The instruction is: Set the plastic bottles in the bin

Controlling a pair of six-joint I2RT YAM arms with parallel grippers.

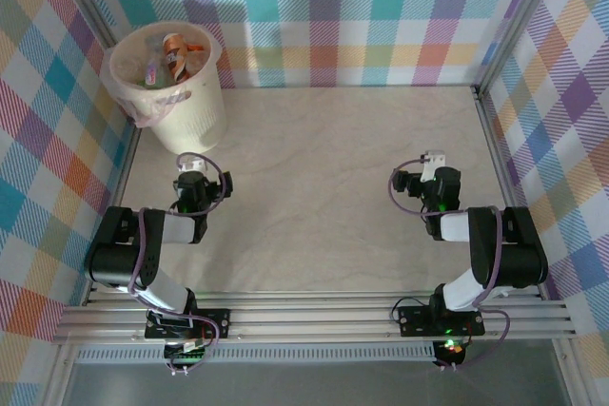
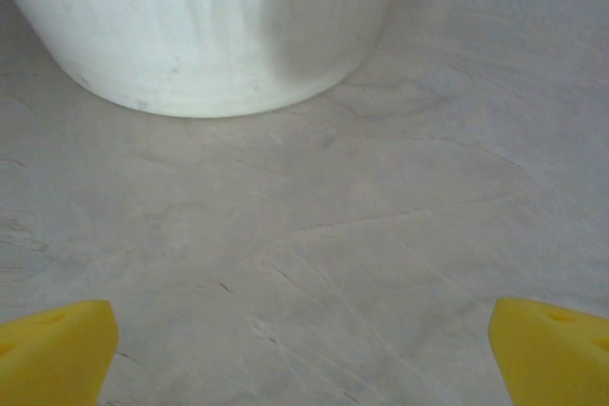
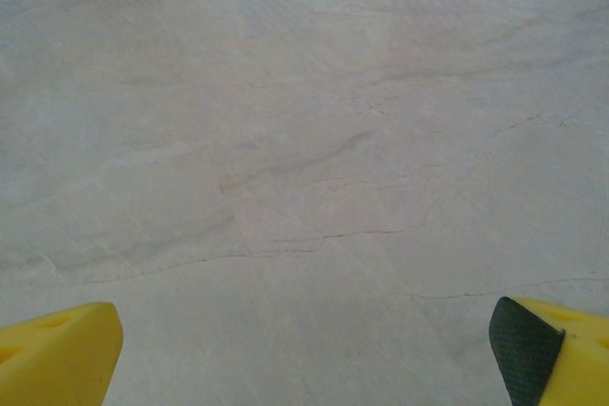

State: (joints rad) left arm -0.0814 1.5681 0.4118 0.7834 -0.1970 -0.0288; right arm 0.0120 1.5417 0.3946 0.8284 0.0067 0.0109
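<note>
We count two black arms and two grippers, one bin, and a heap of plastic bottles (image 1: 176, 54) lying inside that bin; we make out one orange-brown label and a pinkish one among clear, crumpled plastic, but we cannot tell the full number. The bin (image 1: 195, 116) is round, tapered and cream-white, with faint vertical ribs on its smooth wall; it stands in the far left corner of the table, and a translucent bag (image 1: 141, 106) is folded over its rim. The left gripper (image 1: 192, 164) sits just in front of the bin; on the left wrist view its two yellow wedge-shaped fingers (image 2: 52, 349) are spread wide with nothing between them, and the bin's base (image 2: 219, 35) curves above them. The right gripper (image 1: 430, 166) rests well apart, on the right side; its two yellow fingers (image 3: 52, 349) are likewise spread and empty, one bearing a dark textured pad (image 3: 521, 349). The table (image 1: 324, 197) is pale, flat and faintly veined; plaid walls (image 1: 362, 16) surround it.
</note>
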